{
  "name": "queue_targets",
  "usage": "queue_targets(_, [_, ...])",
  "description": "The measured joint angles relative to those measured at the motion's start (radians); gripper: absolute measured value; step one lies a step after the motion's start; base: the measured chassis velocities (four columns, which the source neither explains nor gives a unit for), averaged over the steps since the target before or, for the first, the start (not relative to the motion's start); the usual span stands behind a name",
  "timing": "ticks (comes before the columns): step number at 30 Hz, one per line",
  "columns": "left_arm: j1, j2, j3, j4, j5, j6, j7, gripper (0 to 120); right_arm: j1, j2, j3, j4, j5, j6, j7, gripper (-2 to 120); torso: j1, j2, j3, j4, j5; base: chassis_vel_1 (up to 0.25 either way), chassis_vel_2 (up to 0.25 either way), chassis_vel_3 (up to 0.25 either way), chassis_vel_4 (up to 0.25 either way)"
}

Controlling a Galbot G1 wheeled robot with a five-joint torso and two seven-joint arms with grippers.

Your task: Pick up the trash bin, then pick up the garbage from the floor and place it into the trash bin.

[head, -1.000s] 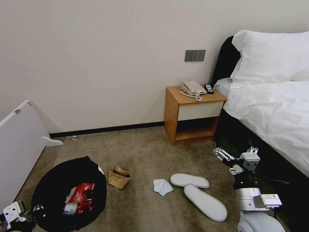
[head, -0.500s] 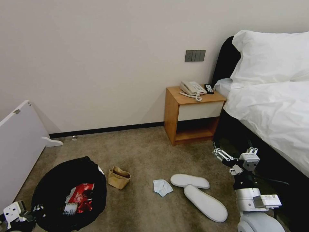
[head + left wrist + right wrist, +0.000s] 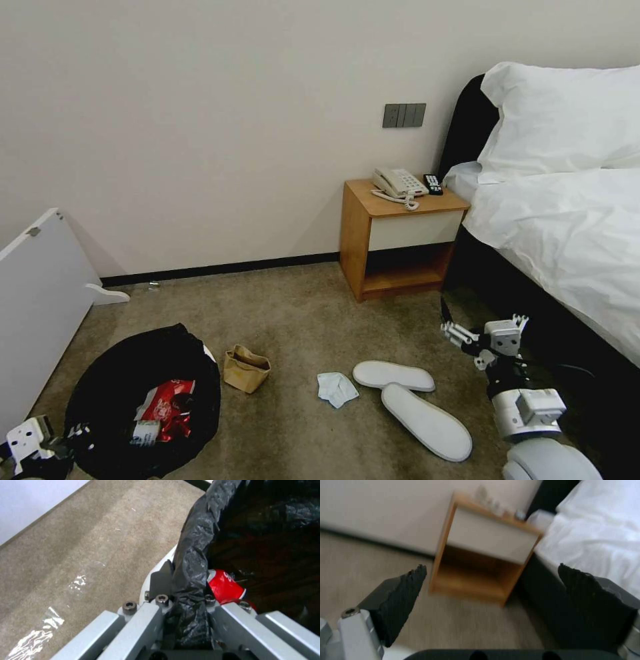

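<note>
Black crinkled plastic lining the trash bin, low at the left of the head view, standing on the beige-brown carpet floor. Inside the bin, a red-white snack packet and other red litter; in the left wrist view, a crushed red can just inside the liner. Clamped on the bin's near rim, the left gripper, one finger outside against the white wall, the other inside, bag plastic bunched between them. At the bottom left corner of the head view, the same gripper against the bin's edge.

Just right of the bin, upright and open-topped on the carpet, a small brown paper bag. Farther right, a crumpled white tissue. Beside that, two white slippers lying soles up, nearly touching, one angled toward the lower right.

Right of the slippers, above the carpet by the dark bed base, the right gripper, empty, fingers spread wide apart, aimed toward the wooden nightstand; in the right wrist view, two dark pads far apart with the nightstand between them.

On the nightstand, a white telephone and a dark remote. To its right, a bed with white pillow and duvet. Along the left edge, a leaning white panel.
</note>
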Motion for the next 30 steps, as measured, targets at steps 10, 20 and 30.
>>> queue_targets(10, [0.002,0.004,0.001,0.003,-0.003,0.000,0.001,2,0.039,-0.109,-0.130,0.000,0.166,-0.256,0.020,100,0.000,0.000,0.000,0.0002,-0.0003,0.000,0.000,0.000,0.000])
queue_targets(20, [0.002,-0.001,0.008,0.007,0.000,0.000,0.002,2,0.126,-0.151,-0.261,-0.079,0.237,-0.418,0.016,100,0.000,0.000,0.000,0.0001,-0.0003,0.000,0.000,0.000,0.000])
queue_targets(30, [-0.002,-0.004,0.012,0.020,0.005,0.000,0.003,2,0.182,-0.147,-0.328,-0.211,0.172,-0.443,-0.016,100,0.000,0.000,0.000,0.0001,-0.0003,0.000,0.000,0.000,0.000])
